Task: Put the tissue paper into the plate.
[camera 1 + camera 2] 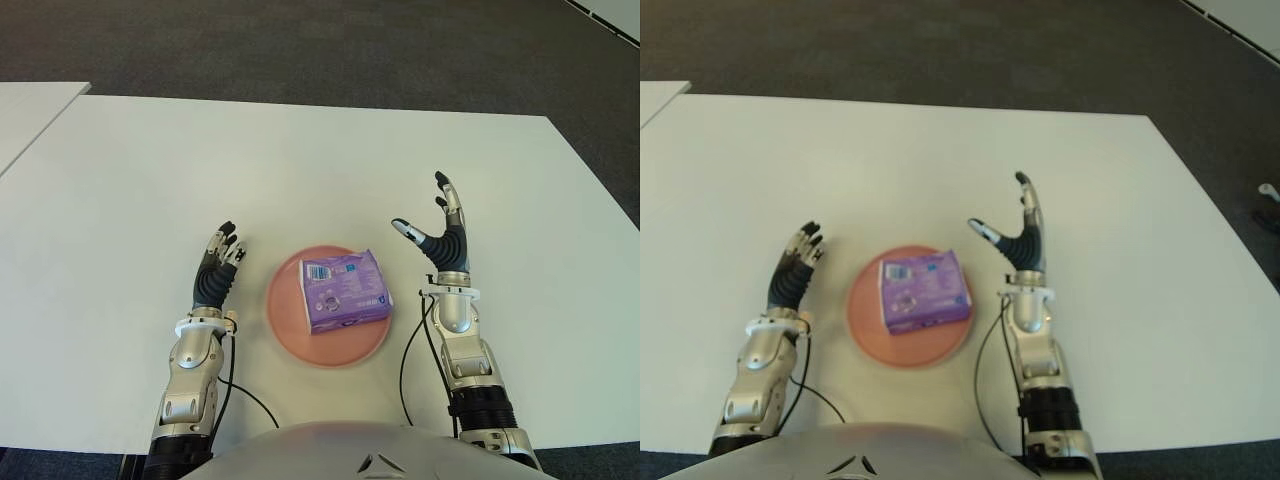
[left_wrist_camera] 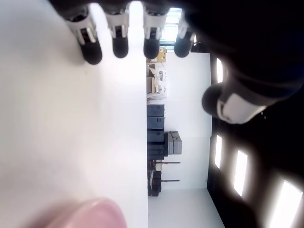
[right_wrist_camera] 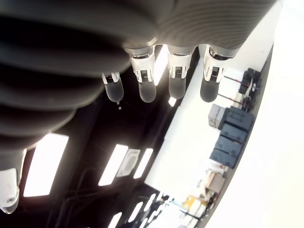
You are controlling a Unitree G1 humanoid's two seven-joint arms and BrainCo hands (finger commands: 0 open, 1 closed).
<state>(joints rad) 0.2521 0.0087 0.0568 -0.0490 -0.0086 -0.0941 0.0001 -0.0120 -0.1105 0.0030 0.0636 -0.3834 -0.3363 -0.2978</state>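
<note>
Tissue paper pack (image 1: 345, 291) is lying in the pink plate (image 1: 285, 320) near the table's (image 1: 300, 170) front edge; left hand (image 1: 217, 268) and right hand (image 1: 443, 236) are flanking it, fingers spread, grasping nothing.

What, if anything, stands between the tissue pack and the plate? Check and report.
Nothing visible does: the purple tissue pack already lies on the pink plate. The left hand shows left of the plate and the right hand right of it, both open and holding nothing, with bare white table around them.
</note>
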